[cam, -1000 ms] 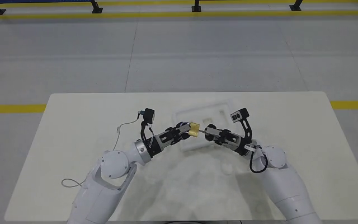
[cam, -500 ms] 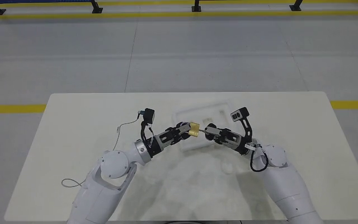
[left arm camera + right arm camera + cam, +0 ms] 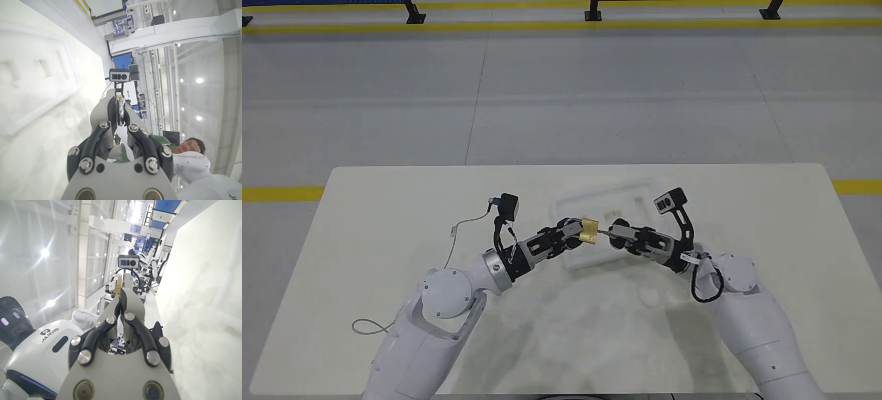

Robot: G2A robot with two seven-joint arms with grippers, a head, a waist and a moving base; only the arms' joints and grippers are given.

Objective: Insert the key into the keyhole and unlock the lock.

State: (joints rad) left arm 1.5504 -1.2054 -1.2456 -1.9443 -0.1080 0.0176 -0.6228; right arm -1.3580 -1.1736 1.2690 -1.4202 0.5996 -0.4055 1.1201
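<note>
Left gripper (image 3: 579, 232) clamped on lock (image 3: 589, 230). Right gripper (image 3: 613, 233), just beside lock, pinched shut on key (image 3: 603, 235). Likely best: hold key square to lock, ease in.

So around your work area you've got a plain white table (image 3: 392, 200). Toward its far side, roughly mid-width, a white foam tray (image 3: 607, 192) lies flat on it. In the left wrist view you can see the tray has a raised border and three rectangular pockets cut in a row. Past the table it's grey floor with yellow stripes (image 3: 282, 192) running across, plus three black stand feet (image 3: 593, 12) along the far stripe. Blue screens (image 3: 122, 61) sit way back in the room.
</note>
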